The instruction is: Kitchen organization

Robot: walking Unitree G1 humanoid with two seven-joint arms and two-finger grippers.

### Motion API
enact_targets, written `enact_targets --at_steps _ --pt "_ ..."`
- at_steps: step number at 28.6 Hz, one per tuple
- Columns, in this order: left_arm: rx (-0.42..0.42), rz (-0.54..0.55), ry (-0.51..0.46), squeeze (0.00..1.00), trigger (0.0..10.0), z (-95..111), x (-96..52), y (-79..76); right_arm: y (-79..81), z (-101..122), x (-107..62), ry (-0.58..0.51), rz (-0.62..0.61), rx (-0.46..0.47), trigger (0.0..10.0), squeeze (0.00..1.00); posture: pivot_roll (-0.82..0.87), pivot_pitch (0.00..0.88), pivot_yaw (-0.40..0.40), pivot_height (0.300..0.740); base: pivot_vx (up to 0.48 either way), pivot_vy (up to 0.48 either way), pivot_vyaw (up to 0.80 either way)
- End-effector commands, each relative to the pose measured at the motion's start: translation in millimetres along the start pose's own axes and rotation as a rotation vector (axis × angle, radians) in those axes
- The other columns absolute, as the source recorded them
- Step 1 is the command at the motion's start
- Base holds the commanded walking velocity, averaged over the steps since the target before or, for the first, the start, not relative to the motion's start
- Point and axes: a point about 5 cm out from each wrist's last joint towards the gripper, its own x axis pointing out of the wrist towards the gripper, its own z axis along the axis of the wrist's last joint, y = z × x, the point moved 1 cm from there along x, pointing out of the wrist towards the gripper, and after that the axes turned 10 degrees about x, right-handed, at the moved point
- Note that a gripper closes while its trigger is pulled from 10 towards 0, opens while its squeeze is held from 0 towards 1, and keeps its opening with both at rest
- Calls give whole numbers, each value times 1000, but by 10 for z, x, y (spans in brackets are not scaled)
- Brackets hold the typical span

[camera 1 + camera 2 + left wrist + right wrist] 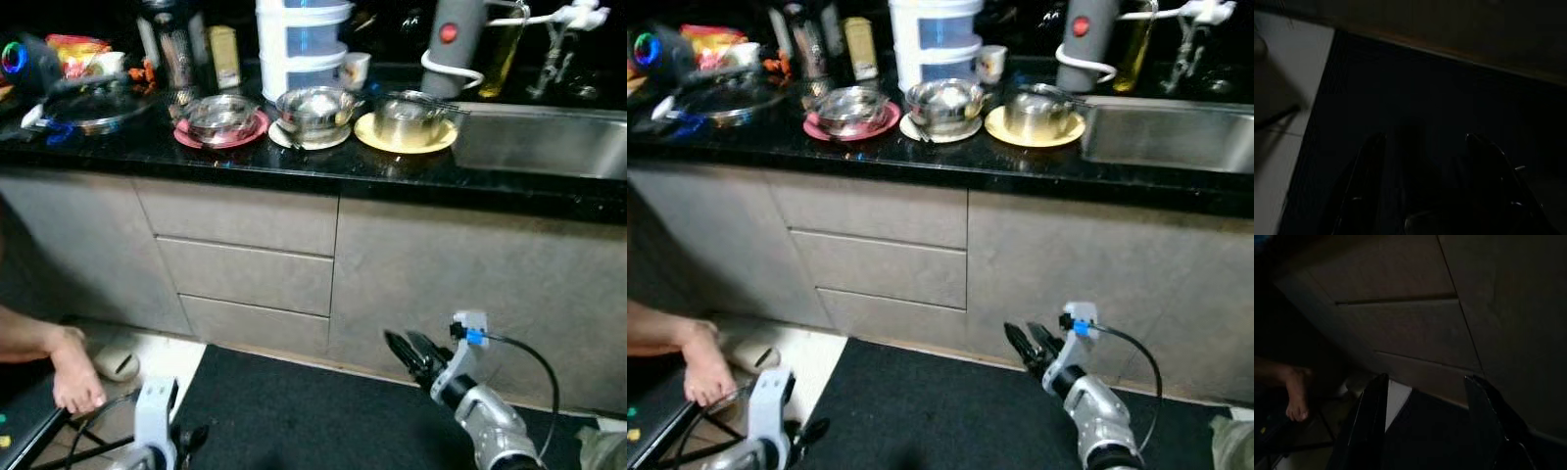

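Right wrist view has the right gripper (1425,421) spread wide and empty, low before the grey cabinet drawers (245,274); left gripper (1425,191) likewise parted above the black floor mat (294,411). Best approach: step closer squarely toward three steel bowls on coloured plates (315,116) atop the black stone counter (294,166), minding the person's bare foot (76,377).

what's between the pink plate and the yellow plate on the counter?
A white plate carrying a steel bowl, seen in both eye views. The pink plate and yellow plate each carry a steel bowl too.

Three steel bowls (944,104) on plates along black counter (921,162), near sink (1166,135)
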Motion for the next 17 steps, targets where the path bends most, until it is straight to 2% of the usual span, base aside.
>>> enact_targets --at_steps 1,3,5,6,7,9,10,11,12,14,15,16,17 --pt "-19 15 -22 0 10000 -15 -20 22 88 81 61 -22 65 -3 10000 0 -86 0 21 740 334 0 0" --pt "-32 17 -55 0 10000 9 -21 21 148 148 86 -35 109 -9 10000 0 -86 0 16 740 304 0 0" --pt "-47 10 -114 0 10000 55 -28 16 293 270 141 -53 193 -33 10000 0 -95 0 20 740 0 0 0" --pt "-30 -22 -197 0 10000 273 25 -24 362 317 168 -59 224 -42 10000 0 -98 0 22 740 0 0 0" --pt "-30 -22 -197 0 10000 273 25 -24 362 317 168 -59 224 -42 10000 0 -98 0 22 740 0 0 0" --pt "32 -93 -383 0 10000 841 100 -137 480 385 216 -72 263 -62 10000 0 -105 0 27 740 0 0 0" --pt "32 -93 -383 0 10000 841 100 -137 480 385 216 -72 263 -62 10000 0 -105 0 27 740 0 0 0" --pt "65 -137 -466 0 10000 1074 93 -198 544 409 235 -76 277 -76 10000 0 -105 0 32 740 0 0 0" --pt "65 -137 -466 0 10000 1074 93 -198 544 409 235 -76 277 -76 10000 0 -105 0 32 740 0 0 0" --pt "136 -239 -593 0 10000 1383 14 -326 690 432 290 -74 288 -142 10000 0 -97 0 34 740 0 0 0" --pt "177 -277 -635 0 10000 1466 -35 -389 742 449 319 -85 277 -167 10000 0 -97 0 37 740 0 0 0" --pt "177 -277 -635 0 10000 1466 -35 -389 742 449 319 -85 277 -167 10000 0 -97 0 37 740 0 0 0" --pt "222 -319 -677 0 10000 1536 -101 -486 812 485 354 -112 253 -184 10000 0 -95 0 36 740 0 0 0"
